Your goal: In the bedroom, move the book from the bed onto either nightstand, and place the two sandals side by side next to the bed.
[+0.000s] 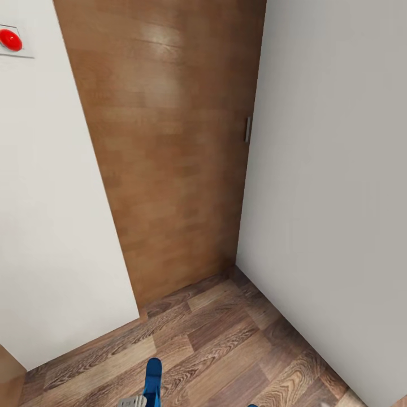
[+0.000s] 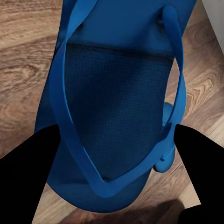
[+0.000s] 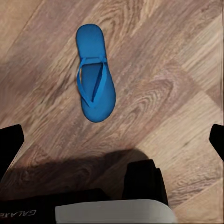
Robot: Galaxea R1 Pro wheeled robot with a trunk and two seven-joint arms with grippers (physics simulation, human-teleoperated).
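One bright blue sandal (image 2: 116,84) sits close up in the left wrist view, above the wood floor. My left gripper (image 2: 116,128) is shut on it, a black finger (image 2: 28,177) at each side. In the head view that sandal (image 1: 152,379) sticks up at the bottom edge. The other sandal (image 3: 94,74) lies flat on the floor, strap side up. My right gripper (image 3: 114,142) hangs open above it and apart from it, with nothing between its fingers. The book, the bed and the nightstand are out of view.
I face a tight corner: a brown wooden door (image 1: 169,147) with a small metal handle (image 1: 247,129), a white wall (image 1: 333,186) at the right, and a white panel (image 1: 51,215) with a red button (image 1: 10,39) at the left. Wood-plank floor (image 1: 226,345) lies below.
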